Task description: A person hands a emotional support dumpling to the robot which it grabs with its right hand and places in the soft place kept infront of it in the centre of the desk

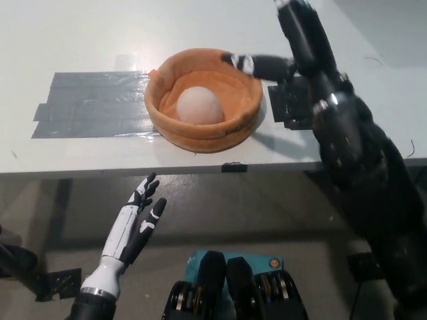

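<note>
Dumpling [199,105] sits in orange nest [175,123], left of right hand [293,40]. Right hand released, empty, above nest's right rim. Left hand [137,223] spread, empty, below bench [80,40] edge.

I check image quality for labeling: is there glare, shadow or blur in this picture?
Head view: a small glare spot on the white desk behind the orange bed; the right hand is motion-blurred; the dumpling and left hand are sharp.
</note>
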Motion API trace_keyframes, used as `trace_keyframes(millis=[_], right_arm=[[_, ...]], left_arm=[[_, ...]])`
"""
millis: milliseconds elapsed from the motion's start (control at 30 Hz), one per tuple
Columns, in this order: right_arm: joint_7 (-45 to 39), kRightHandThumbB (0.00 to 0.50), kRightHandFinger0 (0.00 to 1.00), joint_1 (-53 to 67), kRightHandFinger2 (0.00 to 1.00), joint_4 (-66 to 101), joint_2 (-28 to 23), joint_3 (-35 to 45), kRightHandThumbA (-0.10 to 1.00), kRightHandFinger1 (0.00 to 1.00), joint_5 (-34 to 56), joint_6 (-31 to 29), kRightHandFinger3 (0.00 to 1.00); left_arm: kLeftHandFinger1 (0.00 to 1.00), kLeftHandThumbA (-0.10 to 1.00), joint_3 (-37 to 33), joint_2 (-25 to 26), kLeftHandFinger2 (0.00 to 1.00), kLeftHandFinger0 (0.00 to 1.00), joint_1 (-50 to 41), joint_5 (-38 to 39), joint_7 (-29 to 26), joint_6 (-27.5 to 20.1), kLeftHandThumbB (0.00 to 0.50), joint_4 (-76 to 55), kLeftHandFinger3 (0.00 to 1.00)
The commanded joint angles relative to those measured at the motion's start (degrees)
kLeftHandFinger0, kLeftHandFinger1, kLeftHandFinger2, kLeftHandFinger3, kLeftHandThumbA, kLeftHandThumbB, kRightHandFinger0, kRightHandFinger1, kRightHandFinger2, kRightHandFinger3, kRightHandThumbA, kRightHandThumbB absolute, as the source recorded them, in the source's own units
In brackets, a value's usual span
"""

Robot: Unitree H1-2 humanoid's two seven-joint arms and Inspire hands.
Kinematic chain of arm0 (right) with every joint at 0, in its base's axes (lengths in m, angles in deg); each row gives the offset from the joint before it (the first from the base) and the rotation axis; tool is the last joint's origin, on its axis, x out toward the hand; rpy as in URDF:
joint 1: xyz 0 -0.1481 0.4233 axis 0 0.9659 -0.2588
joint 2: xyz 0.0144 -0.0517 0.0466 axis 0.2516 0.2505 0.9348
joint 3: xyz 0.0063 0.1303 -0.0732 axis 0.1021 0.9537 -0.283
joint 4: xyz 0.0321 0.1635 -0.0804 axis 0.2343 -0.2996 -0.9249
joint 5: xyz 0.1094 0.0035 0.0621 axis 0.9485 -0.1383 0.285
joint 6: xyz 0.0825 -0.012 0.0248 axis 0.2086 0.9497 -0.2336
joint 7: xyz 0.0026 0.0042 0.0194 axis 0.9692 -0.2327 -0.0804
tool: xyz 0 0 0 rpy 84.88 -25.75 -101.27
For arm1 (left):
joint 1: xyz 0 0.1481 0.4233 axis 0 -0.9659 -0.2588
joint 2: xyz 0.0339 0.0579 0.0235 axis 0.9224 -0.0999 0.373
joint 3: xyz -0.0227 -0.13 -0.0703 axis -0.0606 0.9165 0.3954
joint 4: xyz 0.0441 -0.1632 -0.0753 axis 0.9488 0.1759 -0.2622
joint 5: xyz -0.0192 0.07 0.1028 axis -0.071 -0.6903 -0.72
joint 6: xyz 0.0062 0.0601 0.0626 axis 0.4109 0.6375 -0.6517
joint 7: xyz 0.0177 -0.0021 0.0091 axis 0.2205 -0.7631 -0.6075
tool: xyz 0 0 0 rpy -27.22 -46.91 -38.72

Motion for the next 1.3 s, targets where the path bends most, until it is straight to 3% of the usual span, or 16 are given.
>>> trace_keyframes(millis=[0, 100, 200, 433, 533, 700, 833, 1267], right_arm=[[-3.8, 0.281, 1.00, 11.7, 1.00, 29.7, -3.1, 5.3, 1.00, 1.00, 3.8, 4.7, 1.00], [-2.9, 0.238, 1.00, 16.9, 1.00, 33.5, -3.2, 6.0, 0.99, 1.00, 3.6, 3.2, 1.00], [-1.1, 0.198, 1.00, 24.8, 1.00, 35.6, -3.2, 7.3, 0.91, 1.00, 4.4, 1.0, 1.00], [2.3, 0.179, 1.00, 35.4, 1.00, 29.0, -2.5, 9.6, 0.95, 1.00, 3.8, -4.8, 1.00], [3.3, 0.128, 1.00, 38.8, 1.00, 24.0, -1.6, 9.9, 0.82, 1.00, 5.1, -8.1, 1.00], [3.0, 0.099, 1.00, 39.5, 1.00, 15.6, -1.2, 10.1, 0.72, 1.00, 7.3, -10.8, 1.00], [3.1, 0.126, 1.00, 38.9, 1.00, 9.5, -1.2, 9.4, 0.73, 1.00, 6.9, -12.9, 1.00], [1.4, 0.112, 1.00, 39.3, 1.00, 3.6, -0.7, 7.0, 0.65, 1.00, 7.6, -14.8, 1.00]], left_arm=[[1.00, 0.95, 0.2, 0.7, 1.00, 1.00, 0.8, 0.1, -0.1, -1.8, 0.019, -1.2, 1.00], [1.00, 0.96, 0.3, 0.8, 1.00, 1.00, 0.5, 0.1, 0.0, -1.6, 0.020, -1.4, 1.00], [1.00, 0.95, 0.1, 0.5, 1.00, 1.00, 0.0, 0.2, -0.1, -2.0, 0.013, -1.2, 1.00], [1.00, 0.95, -0.1, 0.1, 1.00, 1.00, -2.4, -0.2, -0.6, -2.6, 0.019, -1.4, 1.00], [1.00, 0.94, 0.2, -0.2, 1.00, 1.00, -2.8, 0.5, -0.5, -1.9, 0.024, -1.5, 1.00], [1.00, 0.93, 0.1, -0.4, 1.00, 1.00, -2.0, 0.3, -0.4, -1.7, 0.028, -0.9, 1.00], [1.00, 0.93, 0.0, -0.2, 1.00, 1.00, -2.4, -0.4, -0.7, -2.2, 0.024, -0.9, 1.00], [1.00, 0.88, 0.4, 0.3, 1.00, 1.00, -2.8, 0.5, -0.2, -2.6, 0.006, -1.0, 1.00]])
